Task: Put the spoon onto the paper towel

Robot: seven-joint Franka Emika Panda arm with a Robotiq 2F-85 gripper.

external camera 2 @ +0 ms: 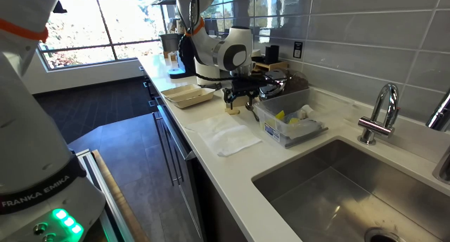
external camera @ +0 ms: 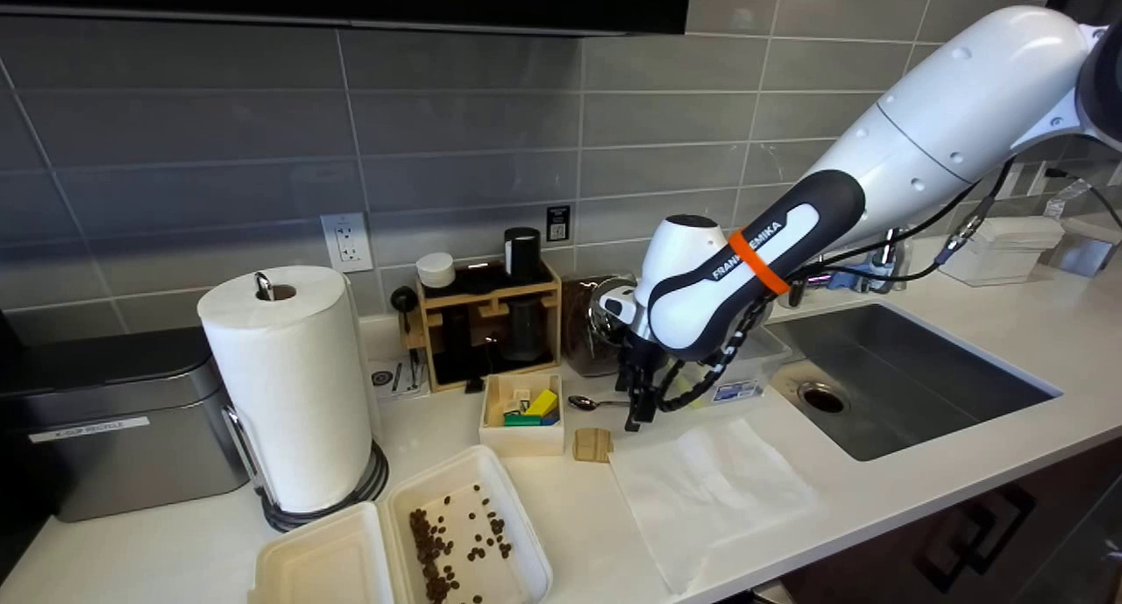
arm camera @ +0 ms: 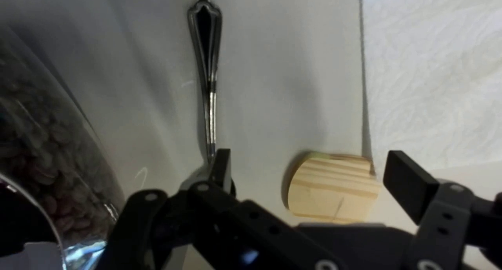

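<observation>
The spoon lies on the counter with its bowl toward the white box in an exterior view. In the wrist view its handle points up at the left, and its bowl is mostly hidden behind the left finger. The paper towel lies flat and crinkled beside it; it also shows in an exterior view and at the right of the wrist view. My gripper is wide open and empty, low over the counter. Its left finger is beside the spoon; its right finger is near the towel's edge.
A small wooden piece lies below and between the fingers. A clear plastic bin and a jar of beans stand close by. A white box, a tray with beans, a paper roll and a sink surround.
</observation>
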